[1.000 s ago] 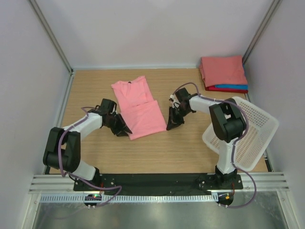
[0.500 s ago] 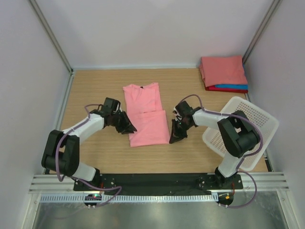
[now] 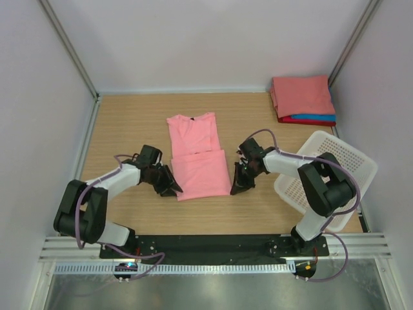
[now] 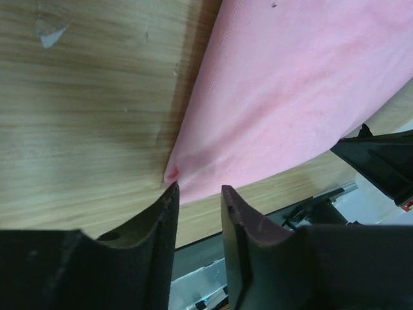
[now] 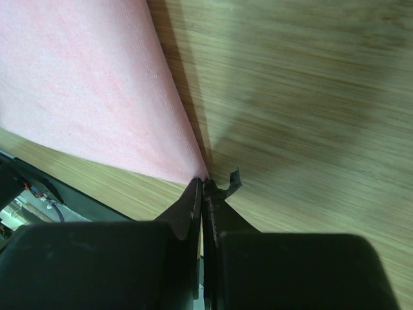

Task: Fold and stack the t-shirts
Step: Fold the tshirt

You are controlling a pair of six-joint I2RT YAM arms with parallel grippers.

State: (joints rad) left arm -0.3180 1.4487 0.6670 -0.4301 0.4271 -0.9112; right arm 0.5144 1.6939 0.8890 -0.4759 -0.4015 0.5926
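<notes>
**Inspector:** Item and location?

**Assessor:** One pink t-shirt (image 3: 197,155) lies flat at the centre of the table (image 3: 122,123), collar towards the top of the frame. An edge crosses it at mid-length. The lower part looks doubled, but I cannot confirm the layer count. The finished stack (image 3: 303,97) sits in the upper right corner, well apart. A white basket (image 3: 342,174) stands at the right edge.

**Inspector:** Condition of the claws?

**Assessor:** The right gripper (image 3: 236,187) is at the shirt's lower right corner. In its wrist view the fingers (image 5: 190,206) are pressed together with the tip of the fabric pinched between them. The left gripper (image 3: 173,188) is at the lower left corner. Its fingers (image 4: 164,213) stand apart, and the corner only touches one fingertip. Nothing is clamped on that side.

**Inspector:** Step in hand, and how should it be done?

**Assessor:** In my judgement, both lower corners are being secured for a fold towards the collar.

- The left side should slide further under the corner and close on every layer before any lift. A grip on the top layer alone would peel the fold open.
- Both corners should then rise together and level, and travel straight up the frame. That keeps the side edges aligned.
- The right pinch is very shallow and may slip under tension, so the cloth should be kept slack.
</notes>
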